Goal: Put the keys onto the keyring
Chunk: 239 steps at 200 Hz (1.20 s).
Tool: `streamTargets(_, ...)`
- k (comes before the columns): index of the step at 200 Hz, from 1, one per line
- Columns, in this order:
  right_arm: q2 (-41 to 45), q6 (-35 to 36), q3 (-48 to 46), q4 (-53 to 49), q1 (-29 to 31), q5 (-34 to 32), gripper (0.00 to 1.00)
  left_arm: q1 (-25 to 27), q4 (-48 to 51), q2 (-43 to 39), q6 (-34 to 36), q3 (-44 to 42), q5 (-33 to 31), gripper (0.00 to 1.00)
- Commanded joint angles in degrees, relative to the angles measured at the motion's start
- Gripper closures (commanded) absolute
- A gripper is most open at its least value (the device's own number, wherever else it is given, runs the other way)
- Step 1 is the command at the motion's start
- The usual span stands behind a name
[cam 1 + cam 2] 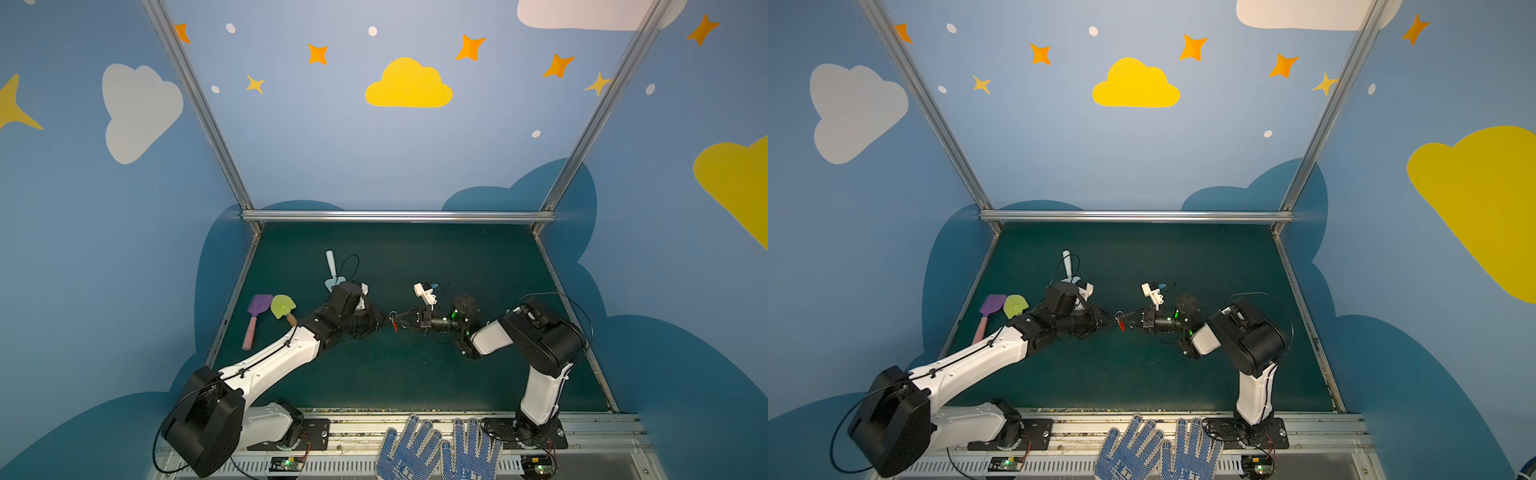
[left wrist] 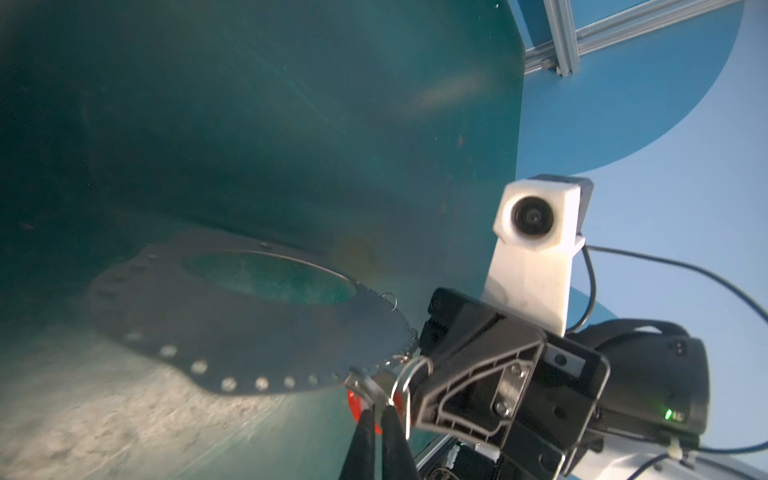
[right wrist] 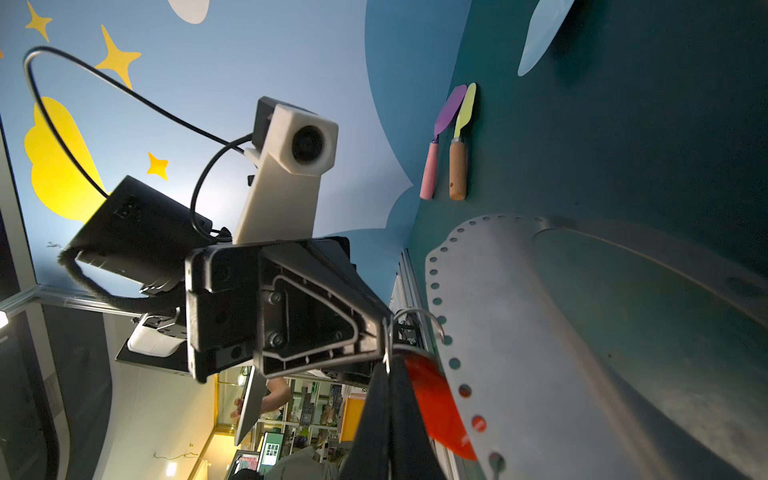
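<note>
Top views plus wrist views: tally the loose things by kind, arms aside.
Toy shovels: 3
Key: 1
Keyring plate: 1
Work gloves: 2
Total: 7

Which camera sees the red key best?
The right wrist view: the key looks big and sharp, its red head partly behind the grey plate. The left wrist view shows a red sliver; both top views, a tiny speck.
</note>
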<state>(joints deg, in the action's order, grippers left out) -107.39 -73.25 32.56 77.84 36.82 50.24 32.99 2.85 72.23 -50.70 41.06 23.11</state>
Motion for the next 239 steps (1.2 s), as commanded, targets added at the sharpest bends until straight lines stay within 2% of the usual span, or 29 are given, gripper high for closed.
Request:
streamTargets(1, 0.1, -0.4, 1.4, 2.8, -0.3, 1.7, 1.00, -0.2, -3.9, 0.2, 0.3, 1.4, -1.1, 0.88)
streamTargets(53, 0.3, -0.5, 1.4, 2.8, -0.3, 1.9, 1.00, -0.2, -8.7, -0.3, -1.3, 1.1, -2.4, 0.74)
streamTargets(121, 0.7, -0.7, 1.6, 2.8, -0.3, 2.0, 1.00, -0.2, -10.5, 0.6, -1.7, 0.1, 0.5, 0.72)
streamTargets(143, 1.0, -1.0, 1.5, 2.8, -0.4, 2.0, 1.00, -0.2, -8.9, -1.1, -2.0, -0.5, -1.1, 0.72)
streamTargets(163, 1.5, -1.1, 1.4, 2.8, -0.7, 1.7, 1.00, -0.2, -6.4, -4.2, -3.0, -1.7, -4.4, 0.65)
streamTargets(180, 2.0, -1.3, 1.5, 2.8, -0.8, 1.4, 1.00, -0.3, -5.1, -6.8, -4.4, -3.1, -6.6, 0.63)
streamTargets(207, 2.9, -1.4, 1.8, 2.8, -0.9, 0.7, 1.00, -0.4, -5.1, -7.9, -4.6, -3.7, -5.4, 0.58)
streamTargets(225, 3.5, -1.4, 2.3, 2.8, -0.9, 0.6, 1.00, -0.6, -7.4, -7.1, -5.3, -3.4, -3.2, 0.60)
streamTargets(239, 3.8, -2.0, 2.8, 2.8, -0.8, 0.4, 1.00, -0.7, -8.1, -6.0, -5.3, -2.4, -1.8, 0.67)
